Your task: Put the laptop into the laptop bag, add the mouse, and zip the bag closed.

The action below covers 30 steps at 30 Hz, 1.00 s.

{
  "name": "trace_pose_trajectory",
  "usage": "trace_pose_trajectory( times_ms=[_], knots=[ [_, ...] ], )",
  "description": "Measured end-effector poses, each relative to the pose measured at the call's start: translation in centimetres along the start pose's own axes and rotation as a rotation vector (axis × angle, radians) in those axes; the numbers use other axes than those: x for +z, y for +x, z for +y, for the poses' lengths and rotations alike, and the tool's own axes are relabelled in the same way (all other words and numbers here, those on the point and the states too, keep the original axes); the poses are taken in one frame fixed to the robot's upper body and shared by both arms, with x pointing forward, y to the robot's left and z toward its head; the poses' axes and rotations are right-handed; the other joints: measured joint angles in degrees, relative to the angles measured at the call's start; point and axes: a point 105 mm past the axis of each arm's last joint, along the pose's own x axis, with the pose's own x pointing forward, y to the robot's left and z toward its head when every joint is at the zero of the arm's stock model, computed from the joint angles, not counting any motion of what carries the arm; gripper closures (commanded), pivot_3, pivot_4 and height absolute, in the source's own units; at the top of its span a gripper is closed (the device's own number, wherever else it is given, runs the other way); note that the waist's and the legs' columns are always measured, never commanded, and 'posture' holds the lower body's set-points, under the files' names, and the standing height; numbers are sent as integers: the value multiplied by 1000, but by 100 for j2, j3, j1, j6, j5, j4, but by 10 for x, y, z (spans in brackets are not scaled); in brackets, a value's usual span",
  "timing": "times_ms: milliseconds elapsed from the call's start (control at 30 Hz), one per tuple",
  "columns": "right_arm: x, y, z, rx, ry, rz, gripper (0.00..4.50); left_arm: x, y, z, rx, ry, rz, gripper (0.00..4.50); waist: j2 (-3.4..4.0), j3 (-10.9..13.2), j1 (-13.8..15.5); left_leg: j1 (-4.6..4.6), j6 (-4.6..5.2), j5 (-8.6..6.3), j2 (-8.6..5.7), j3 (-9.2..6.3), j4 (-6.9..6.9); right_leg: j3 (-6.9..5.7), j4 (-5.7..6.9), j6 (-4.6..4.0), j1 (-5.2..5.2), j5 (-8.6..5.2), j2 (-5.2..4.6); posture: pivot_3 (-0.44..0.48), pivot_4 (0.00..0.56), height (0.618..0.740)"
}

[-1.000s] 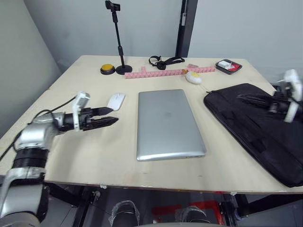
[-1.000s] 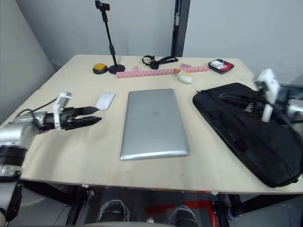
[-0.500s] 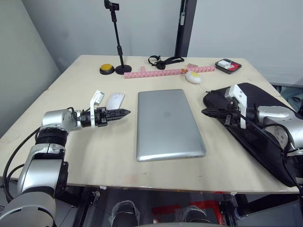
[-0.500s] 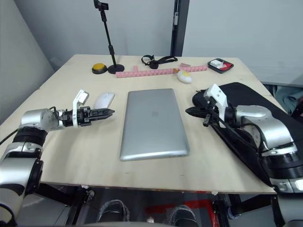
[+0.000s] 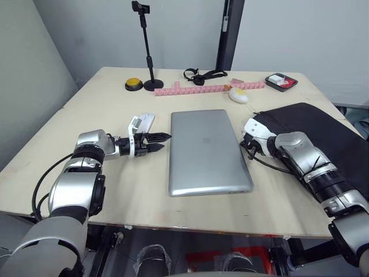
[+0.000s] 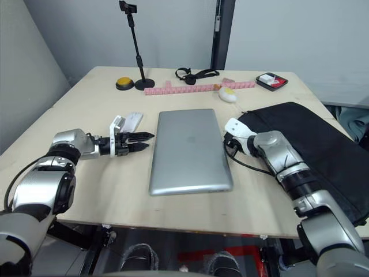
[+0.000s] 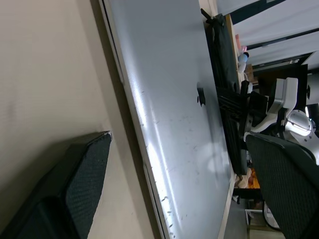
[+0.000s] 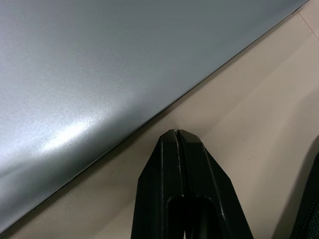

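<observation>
Laptop (image 5: 209,149): flat, closed, long axis running away from robot. Laptop bag (image 5: 323,135) just right of laptop. Left gripper (image 5: 162,140) parted, empty, at laptop's left edge; right gripper (image 8: 180,144) pressed together, empty, at right edge.

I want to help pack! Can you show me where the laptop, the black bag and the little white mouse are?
laptop (image 5: 207,147): left eye view, middle of its silver lid.
laptop bag (image 5: 323,135): left eye view, bare black fabric on top.
mouse (image 5: 146,119): left eye view, its white top, behind the left gripper.
</observation>
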Motion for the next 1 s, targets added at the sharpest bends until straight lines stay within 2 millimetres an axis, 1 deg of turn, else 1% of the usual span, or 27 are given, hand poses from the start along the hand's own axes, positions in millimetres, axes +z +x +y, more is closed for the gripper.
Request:
trace_pose_trajectory(
  times_ms=[67,133,333,567,633,700,767,900,1000],
  knots=[
    [1,4,3,-4,13,-1,4463,-2,3,1,5,5,10,0,0,0,-22,47,0,0,1,1,-8,-1,-3,1,40,-1,-2,0,150,739],
    [2,7,6,-7,39,-4,4463,-3,5,2,9,13,17,0,2,-1,-38,67,-1,-1,0,2,-17,0,-8,2,57,-2,-4,0,150,739],
    [8,11,14,15,130,-30,4463,-6,9,0,-5,15,32,0,6,-6,-64,66,-2,0,1,1,-29,-2,-20,2,59,-2,-4,0,150,739],
    [9,10,15,32,190,-34,4463,-6,9,-1,-11,14,38,0,8,-6,-63,67,-3,0,1,2,-49,-7,-35,2,57,-2,-4,0,150,739],
    [14,9,20,73,210,-50,4463,-6,9,-2,-20,4,36,0,10,-7,-68,67,-4,1,1,2,-64,-9,-44,2,55,-2,-4,0,150,739],
    [22,11,28,111,201,-68,4463,-6,9,-3,-32,-5,34,0,14,-7,-66,67,-8,3,2,2,-81,-12,-55,2,51,-2,-3,0,150,739],
    [25,13,33,135,195,-77,4463,-7,12,-6,-44,-2,42,0,15,-7,-51,63,-12,5,2,2,-93,-17,-69,2,50,-2,-4,0,150,739],
    [26,12,34,144,183,-81,4463,-9,12,-6,-40,23,71,0,15,-7,-38,56,-12,5,-6,6,-107,-20,-102,1,54,-2,-5,0,150,739],
    [27,12,34,145,175,-83,4463,-8,10,-5,-31,31,69,0,15,-7,-41,60,-12,6,-4,4,-115,-23,-101,1,54,-2,-4,0,150,739]
  ],
)
